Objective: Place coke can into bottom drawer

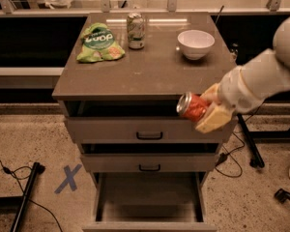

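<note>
The coke can (192, 107), red-orange with a silver top, lies tilted on its side in my gripper (209, 109). The gripper is shut on it and holds it in the air in front of the top drawer's right end, just below the cabinet top's front edge. The bottom drawer (149, 197) is pulled out below, its flat floor bare, down and left of the can. My white arm (261, 79) reaches in from the right.
On the cabinet top (145, 66) stand a pale green-and-silver can (136, 30), a green chip bag (99, 44) and a white bowl (195, 43). The two upper drawers (150, 129) are slightly open. A blue X (67, 178) marks the floor at left. Black stand legs lie at both sides.
</note>
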Controlling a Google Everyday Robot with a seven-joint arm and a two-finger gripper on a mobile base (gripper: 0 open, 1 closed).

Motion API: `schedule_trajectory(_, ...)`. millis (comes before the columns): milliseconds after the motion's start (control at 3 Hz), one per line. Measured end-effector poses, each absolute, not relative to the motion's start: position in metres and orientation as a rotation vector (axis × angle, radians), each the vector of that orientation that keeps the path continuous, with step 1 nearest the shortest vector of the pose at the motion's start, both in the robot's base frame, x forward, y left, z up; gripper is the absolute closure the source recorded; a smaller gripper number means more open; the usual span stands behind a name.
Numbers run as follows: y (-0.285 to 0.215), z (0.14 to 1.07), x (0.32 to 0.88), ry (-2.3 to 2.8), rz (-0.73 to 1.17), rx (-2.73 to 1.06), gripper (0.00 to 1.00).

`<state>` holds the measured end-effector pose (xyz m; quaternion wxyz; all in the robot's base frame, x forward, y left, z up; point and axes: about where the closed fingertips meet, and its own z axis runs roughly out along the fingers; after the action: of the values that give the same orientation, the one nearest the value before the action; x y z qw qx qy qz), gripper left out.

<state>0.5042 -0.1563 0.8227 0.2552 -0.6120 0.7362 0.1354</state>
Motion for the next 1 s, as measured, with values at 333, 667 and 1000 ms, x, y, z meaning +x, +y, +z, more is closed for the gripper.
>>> schedule_trajectory(333,-0.160,0.798,0.490,2.023,0.363,-1.607,1.00)
schedule_trajectory(667,-0.160,0.798,0.490,2.023,0.363,-1.607,1.00)
schedule_trajectory(1000,-0.156,0.745,0.492,2.049,0.451,-1.620,1.00)
